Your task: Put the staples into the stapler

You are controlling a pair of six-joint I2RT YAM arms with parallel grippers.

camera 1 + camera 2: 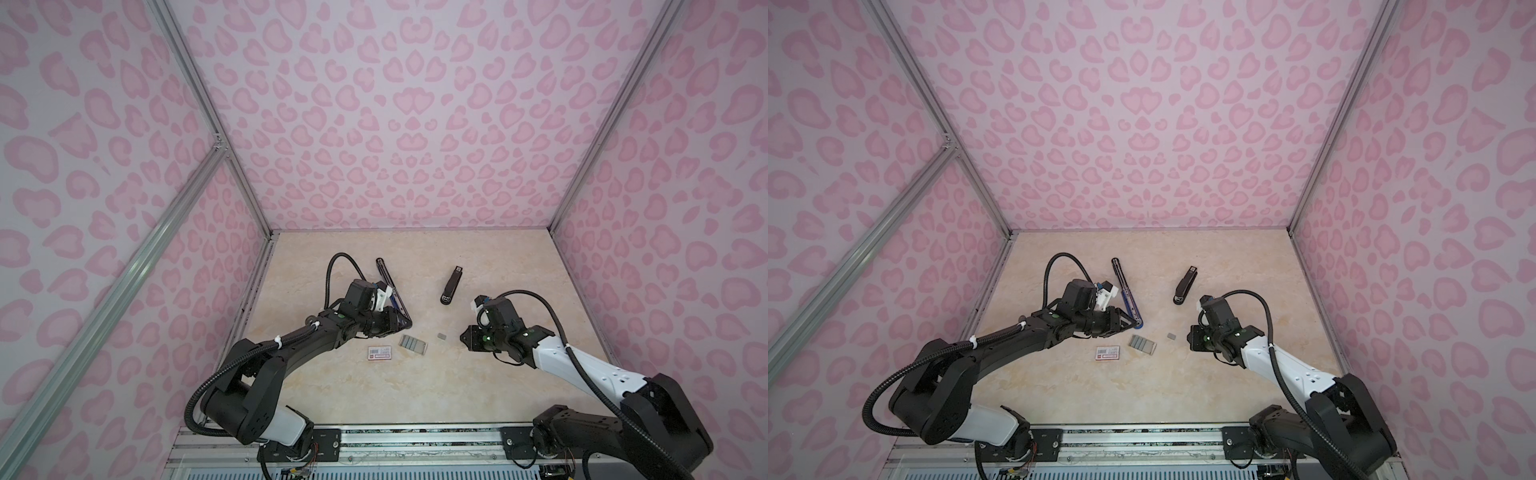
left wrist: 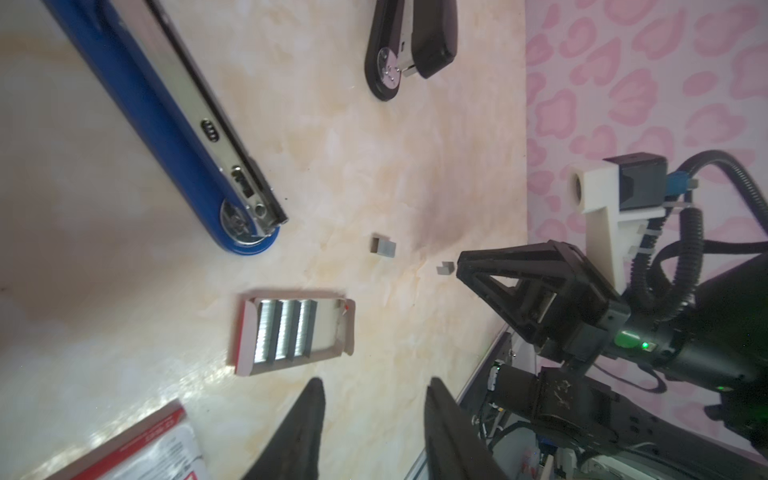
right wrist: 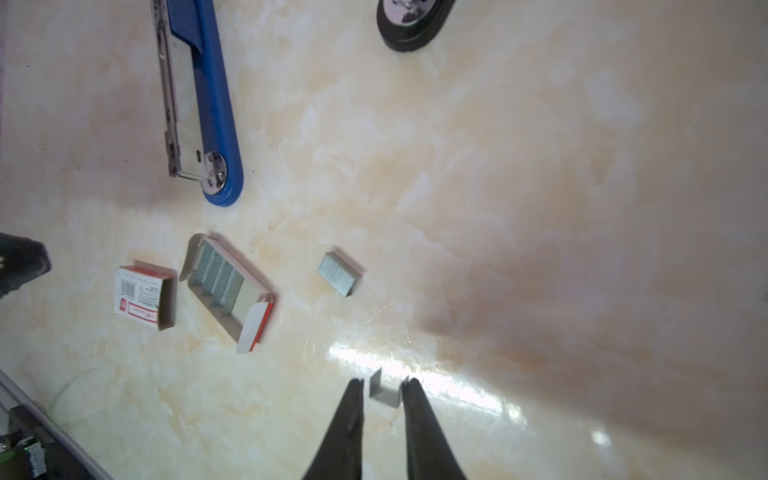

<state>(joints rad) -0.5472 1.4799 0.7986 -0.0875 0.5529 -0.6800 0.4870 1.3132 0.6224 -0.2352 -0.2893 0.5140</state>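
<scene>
I note right gripper barely parted astride a tiny bit of staples, right of counter centre, left gripper wider apart, empty, near blue stapler

"Where's the black, cable-wrapped left arm?"

"Stretched low across the beige marbled worktop, elbow bent. Its black two-fingered left end effector has the fingers well parted."

"And the white-and-black right arm?"

"Reaching inward, wrist tipped down. The black right end effector sits close to the worktop, fingers only narrowly apart."
</scene>
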